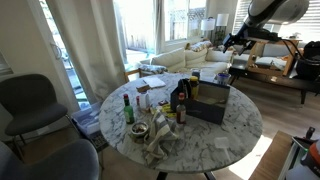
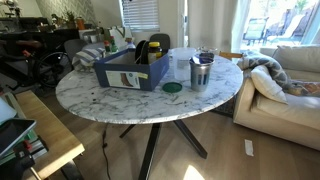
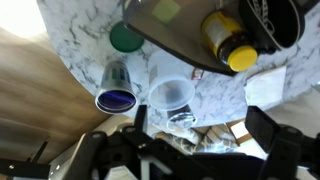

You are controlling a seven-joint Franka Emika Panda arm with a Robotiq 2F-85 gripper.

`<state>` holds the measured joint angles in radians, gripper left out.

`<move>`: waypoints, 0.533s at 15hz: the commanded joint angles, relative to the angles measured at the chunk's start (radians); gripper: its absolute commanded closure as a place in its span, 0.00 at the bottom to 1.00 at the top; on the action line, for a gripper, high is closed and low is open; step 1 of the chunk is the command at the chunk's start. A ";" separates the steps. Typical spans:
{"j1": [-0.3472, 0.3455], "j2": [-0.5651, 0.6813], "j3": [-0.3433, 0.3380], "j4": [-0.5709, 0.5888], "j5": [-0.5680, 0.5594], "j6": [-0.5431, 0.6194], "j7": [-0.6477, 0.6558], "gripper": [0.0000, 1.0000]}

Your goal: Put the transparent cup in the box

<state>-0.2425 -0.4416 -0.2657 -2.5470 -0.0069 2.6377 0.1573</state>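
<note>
Gripper: the black two-fingered Robotiq gripper [image 3: 200,130] fills the bottom of the wrist view, its fingers spread wide apart with nothing between them.
Cup: the transparent plastic cup [image 3: 171,95] stands upright on the table, seen mouth-up beneath the gap between the fingers and apart from both. It is outside the box.
Tumbler: a steel tumbler with a blue-purple inside [image 3: 116,92] stands just beside the cup; whether they touch I cannot tell.
Lid: a round green lid [image 3: 126,38] lies flat on the table, near the tumbler and close to the box.
Box: the dark navy-blue rectangular box [image 2: 128,72] sits on the table beyond the cup, open at the top.
Bottle: a yellow-capped bottle [image 3: 228,42] stands inside the box.
Table: a round white marble table [image 3: 80,40] bears all of these.
</note>
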 commanded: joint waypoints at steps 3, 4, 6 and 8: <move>0.086 0.309 -0.057 0.230 0.244 0.018 -0.099 0.00; 0.065 0.351 -0.046 0.261 0.241 0.018 -0.070 0.00; 0.052 0.294 -0.022 0.209 0.218 0.042 -0.078 0.00; 0.047 0.344 -0.022 0.243 0.221 0.042 -0.074 0.00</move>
<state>-0.1725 -0.0975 -0.3107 -2.3047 0.2130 2.6823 0.0827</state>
